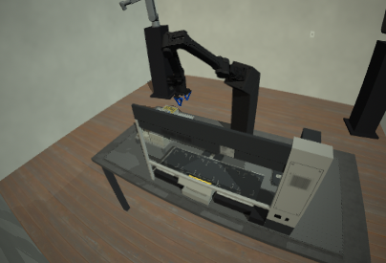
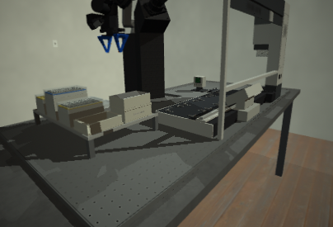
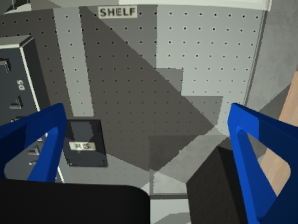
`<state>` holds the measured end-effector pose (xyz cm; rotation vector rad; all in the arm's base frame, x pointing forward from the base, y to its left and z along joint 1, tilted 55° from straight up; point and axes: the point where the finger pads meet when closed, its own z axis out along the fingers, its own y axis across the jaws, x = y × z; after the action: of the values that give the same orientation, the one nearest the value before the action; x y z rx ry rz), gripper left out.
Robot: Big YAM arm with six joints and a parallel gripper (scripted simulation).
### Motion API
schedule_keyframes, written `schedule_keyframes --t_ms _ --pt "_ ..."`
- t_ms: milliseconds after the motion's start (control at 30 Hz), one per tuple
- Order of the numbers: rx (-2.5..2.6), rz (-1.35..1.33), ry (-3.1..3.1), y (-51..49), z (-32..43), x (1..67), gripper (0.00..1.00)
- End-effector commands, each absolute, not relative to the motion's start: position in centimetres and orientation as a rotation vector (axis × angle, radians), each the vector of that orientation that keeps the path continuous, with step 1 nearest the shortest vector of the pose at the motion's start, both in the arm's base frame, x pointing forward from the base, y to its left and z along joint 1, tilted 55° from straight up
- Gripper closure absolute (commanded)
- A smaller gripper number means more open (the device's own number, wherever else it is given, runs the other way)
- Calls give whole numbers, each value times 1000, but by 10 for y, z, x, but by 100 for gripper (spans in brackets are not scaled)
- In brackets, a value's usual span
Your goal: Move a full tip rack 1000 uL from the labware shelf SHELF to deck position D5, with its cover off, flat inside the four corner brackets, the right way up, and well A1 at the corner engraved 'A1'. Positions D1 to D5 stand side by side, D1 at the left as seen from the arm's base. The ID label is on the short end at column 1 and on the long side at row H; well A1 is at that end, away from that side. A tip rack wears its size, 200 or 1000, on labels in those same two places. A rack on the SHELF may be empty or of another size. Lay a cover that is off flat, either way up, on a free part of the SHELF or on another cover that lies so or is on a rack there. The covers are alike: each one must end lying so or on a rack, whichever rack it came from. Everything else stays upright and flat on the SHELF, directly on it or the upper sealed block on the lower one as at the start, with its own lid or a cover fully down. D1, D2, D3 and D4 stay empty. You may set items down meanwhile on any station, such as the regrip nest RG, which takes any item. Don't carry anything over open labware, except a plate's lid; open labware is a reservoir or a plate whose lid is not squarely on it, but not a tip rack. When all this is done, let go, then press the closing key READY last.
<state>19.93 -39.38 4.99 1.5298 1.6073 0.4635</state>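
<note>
Plenty of open air surrounds the end effector (image 2: 111, 43), which hangs high above the worktop (image 2: 136, 178) with its blue fingers spread wide and nothing between them; the shelf (image 2: 94, 134) stands low and below it in the exterior view, well apart; on it sit three tip racks, one blue-trimmed (image 2: 66, 93), two yellow-trimmed (image 2: 80, 107), an open tray (image 2: 99, 124) and stacked pale blocks (image 2: 130, 105); their sizes are unreadable.
</note>
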Motion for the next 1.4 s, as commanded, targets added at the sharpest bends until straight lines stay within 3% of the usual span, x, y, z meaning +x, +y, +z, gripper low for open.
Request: schedule_keyframes --t_ms 0,1367 --pt "1545 451 1607 -411 49 187 0" --pt "1539 434 1599 -582 111 162 0"
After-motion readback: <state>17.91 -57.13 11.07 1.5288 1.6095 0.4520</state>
